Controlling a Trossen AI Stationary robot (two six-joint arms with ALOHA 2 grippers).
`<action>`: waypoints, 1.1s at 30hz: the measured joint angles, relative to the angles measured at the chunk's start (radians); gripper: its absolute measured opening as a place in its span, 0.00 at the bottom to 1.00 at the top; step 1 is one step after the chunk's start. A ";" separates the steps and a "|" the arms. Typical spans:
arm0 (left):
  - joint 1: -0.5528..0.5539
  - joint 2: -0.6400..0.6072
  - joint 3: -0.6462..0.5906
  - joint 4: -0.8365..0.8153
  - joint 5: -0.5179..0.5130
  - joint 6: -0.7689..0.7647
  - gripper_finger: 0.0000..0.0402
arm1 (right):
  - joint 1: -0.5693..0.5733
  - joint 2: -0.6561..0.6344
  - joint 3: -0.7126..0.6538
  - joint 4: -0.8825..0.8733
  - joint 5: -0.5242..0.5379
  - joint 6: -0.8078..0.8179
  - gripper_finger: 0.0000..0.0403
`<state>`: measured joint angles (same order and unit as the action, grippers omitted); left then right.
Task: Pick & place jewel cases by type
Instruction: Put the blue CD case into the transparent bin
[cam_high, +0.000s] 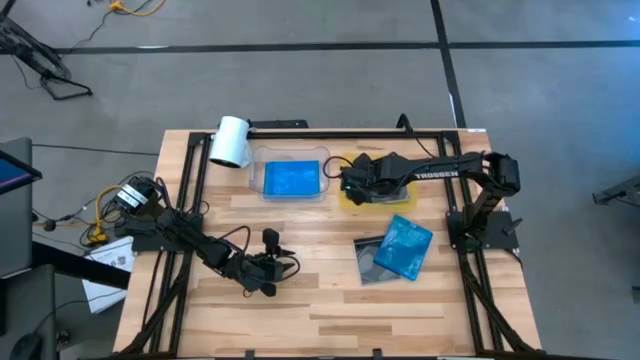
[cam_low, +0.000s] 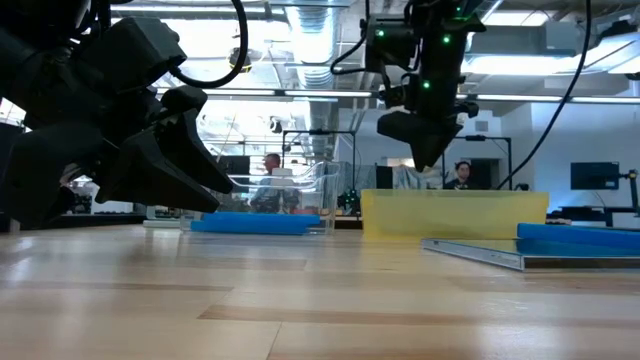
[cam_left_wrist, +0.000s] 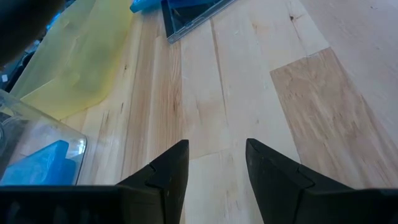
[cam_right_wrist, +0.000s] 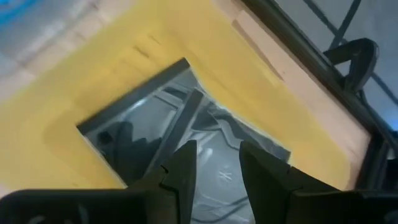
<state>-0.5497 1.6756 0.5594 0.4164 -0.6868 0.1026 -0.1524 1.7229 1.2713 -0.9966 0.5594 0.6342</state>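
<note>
A grey-clear jewel case (cam_right_wrist: 186, 124) lies flat in the yellow tray (cam_high: 352, 196). My right gripper (cam_right_wrist: 214, 165) hovers open just above it, fingers pointing down and clear of the tray's rim in the low view (cam_low: 425, 150). A blue jewel case (cam_high: 291, 179) lies in the clear tray (cam_high: 256, 176). On the wood to the right, another blue case (cam_high: 407, 245) rests on top of a grey-clear case (cam_high: 372, 262). My left gripper (cam_left_wrist: 216, 155) waits open over bare wood near the table's left middle (cam_high: 268, 268).
A white cylinder (cam_high: 231, 140) lies at the back left beside the clear tray. Black frame rails (cam_high: 330, 131) run along the table's far edge and sides. Bare wood shows between my left gripper and the pile of cases. People stand in the room behind (cam_low: 270, 165).
</note>
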 joint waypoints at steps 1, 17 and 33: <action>0.000 0.000 0.000 0.000 0.001 0.000 0.38 | 0.000 0.000 0.000 -0.005 0.002 -0.014 0.29; 0.000 0.000 0.000 0.000 0.002 -0.001 0.38 | 0.279 -0.146 0.000 -0.076 0.229 -0.069 0.29; 0.000 0.000 0.000 0.049 0.001 0.001 0.38 | 0.759 -0.098 -0.001 -0.348 0.201 0.465 0.29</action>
<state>-0.5495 1.6756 0.5591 0.4653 -0.6861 0.1038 0.6063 1.6247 1.2698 -1.3442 0.7604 1.0995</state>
